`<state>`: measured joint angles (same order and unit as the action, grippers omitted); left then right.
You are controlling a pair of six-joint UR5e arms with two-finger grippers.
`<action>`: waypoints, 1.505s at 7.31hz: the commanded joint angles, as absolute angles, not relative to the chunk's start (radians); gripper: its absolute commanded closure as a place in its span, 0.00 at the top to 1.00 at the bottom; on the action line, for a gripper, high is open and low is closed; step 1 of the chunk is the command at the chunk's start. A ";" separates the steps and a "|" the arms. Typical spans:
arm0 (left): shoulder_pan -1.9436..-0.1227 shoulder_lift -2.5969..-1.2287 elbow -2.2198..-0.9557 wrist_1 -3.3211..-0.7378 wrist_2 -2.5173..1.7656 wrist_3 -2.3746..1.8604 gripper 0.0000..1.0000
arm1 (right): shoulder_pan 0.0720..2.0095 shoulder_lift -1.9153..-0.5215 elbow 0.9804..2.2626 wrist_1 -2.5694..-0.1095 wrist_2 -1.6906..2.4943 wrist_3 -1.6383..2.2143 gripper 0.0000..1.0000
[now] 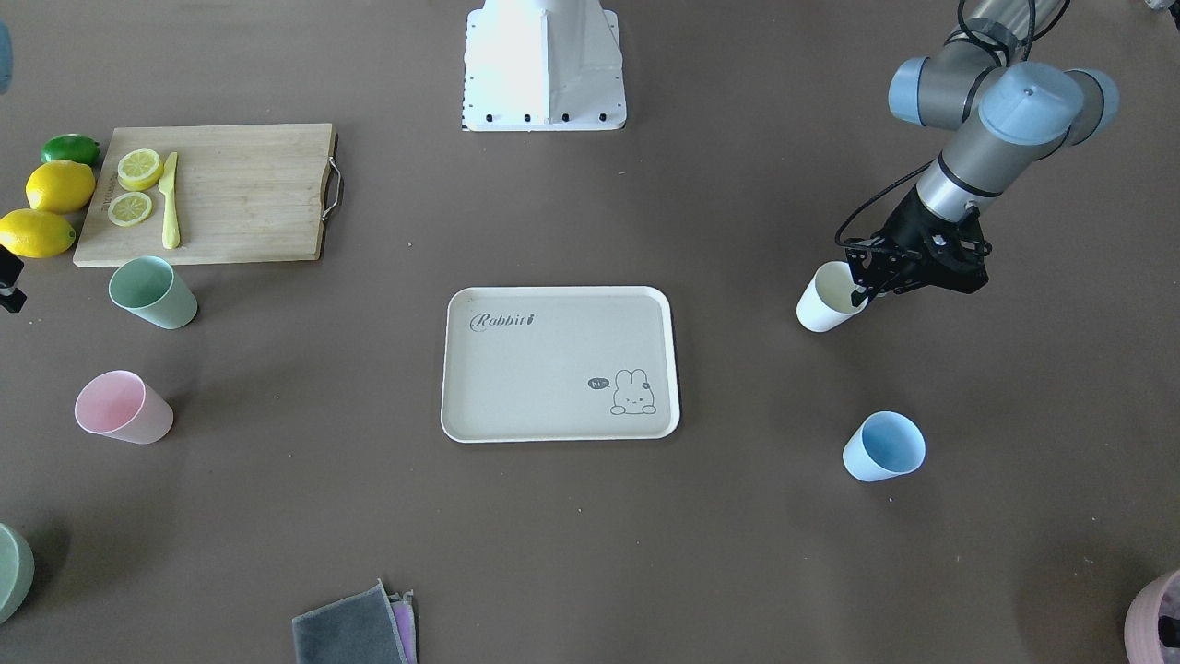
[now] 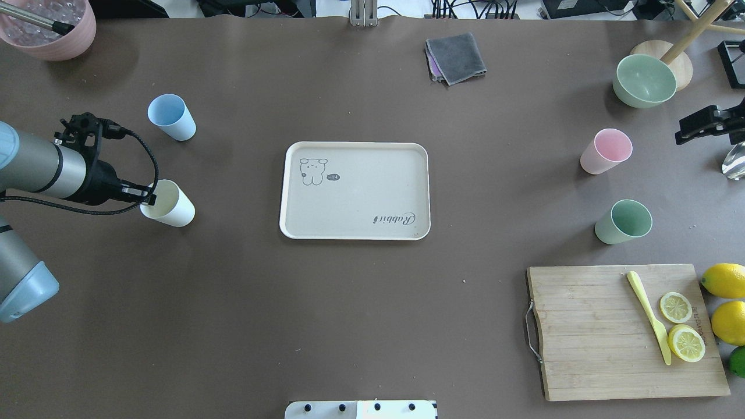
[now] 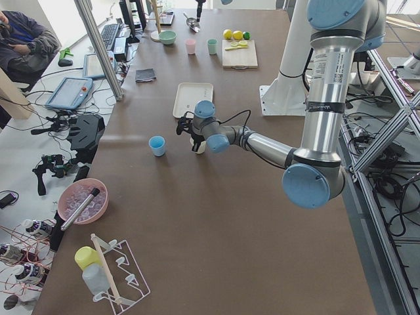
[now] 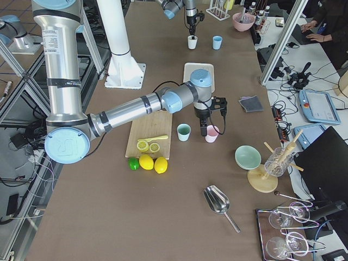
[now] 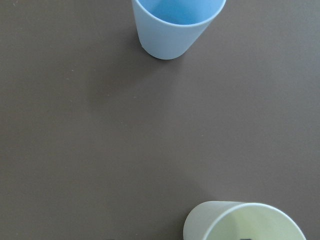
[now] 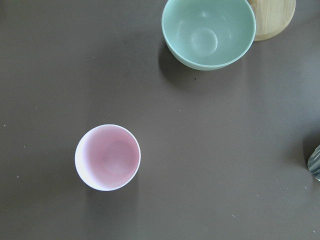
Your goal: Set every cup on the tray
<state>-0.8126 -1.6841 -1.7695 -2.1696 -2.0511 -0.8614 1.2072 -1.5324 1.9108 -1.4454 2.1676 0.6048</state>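
The beige Rabbit tray (image 2: 361, 192) lies empty at the table's middle. My left gripper (image 2: 145, 196) is closed on the near rim of the cream-white cup (image 2: 173, 208), with one fingertip (image 5: 245, 238) inside it; the cup stands on the table. The light blue cup (image 2: 171, 116) stands just beyond it. The pink cup (image 2: 605, 151) and the mint green cup (image 2: 623, 222) stand on the robot's right side. My right gripper (image 4: 204, 128) hovers above the pink cup (image 6: 107, 157); I cannot tell whether it is open or shut.
A wooden cutting board (image 2: 588, 337) with lemon slices and a yellow knife lies near right, with whole lemons beside it. A grey-green bowl (image 2: 643, 78), a folded grey cloth (image 2: 457, 55) and a mauve pot (image 2: 49, 29) sit along the far edge.
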 commanded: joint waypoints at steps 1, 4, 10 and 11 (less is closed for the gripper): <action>-0.811 -1.844 -1.786 -2.003 -2.056 -0.874 0.00 | 1.207 -1.532 1.908 -1.447 2.168 0.606 1.00; -0.732 -2.046 -1.746 -1.842 -2.042 -0.957 0.00 | 1.204 -1.531 1.901 -1.447 2.168 0.604 1.00; -0.588 -2.141 -1.674 -1.842 -1.867 -1.045 0.00 | 1.200 -1.531 1.899 -1.445 2.168 0.601 1.00; -0.588 -2.149 -1.667 -1.842 -1.867 -1.052 0.00 | 1.200 -1.529 1.899 -1.445 2.168 0.601 1.00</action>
